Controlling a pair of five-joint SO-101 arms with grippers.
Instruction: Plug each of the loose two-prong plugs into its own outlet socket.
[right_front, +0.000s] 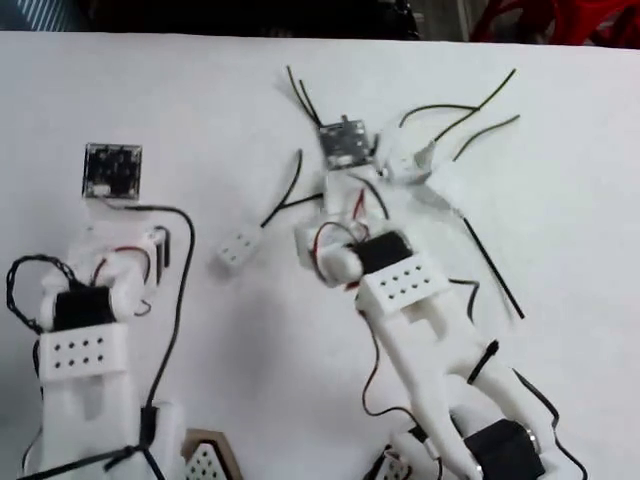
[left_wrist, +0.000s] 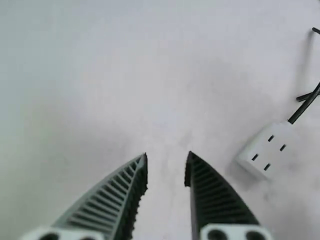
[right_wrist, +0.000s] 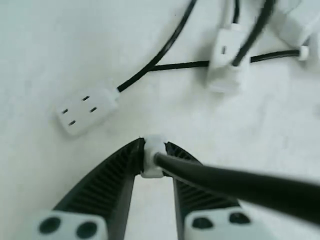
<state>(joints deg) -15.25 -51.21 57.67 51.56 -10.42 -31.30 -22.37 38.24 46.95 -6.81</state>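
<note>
My right gripper (right_wrist: 152, 162) is shut on a small white two-prong plug (right_wrist: 152, 155), and the plug's thick black cord (right_wrist: 240, 185) runs back past the fingers. A white outlet socket block (right_wrist: 86, 114) with slots lies on the table beyond the plug, apart from it. Its cord leads to a second white connector (right_wrist: 226, 67). My left gripper (left_wrist: 166, 162) is open over bare table with nothing between its fingers. The same socket block (left_wrist: 266, 152) lies off to its side. From above, the block (right_front: 240, 246) rests between the left arm (right_front: 85, 350) and the right arm (right_front: 405, 280).
Several loose black cords (right_front: 470, 115) sprawl over the far right of the white table (right_front: 560, 200), one straight length (right_front: 490, 255) beside the right arm. White connector pieces (right_front: 400, 160) lie near a dark square module (right_front: 345, 145). Another such module (right_front: 112, 170) sits far left.
</note>
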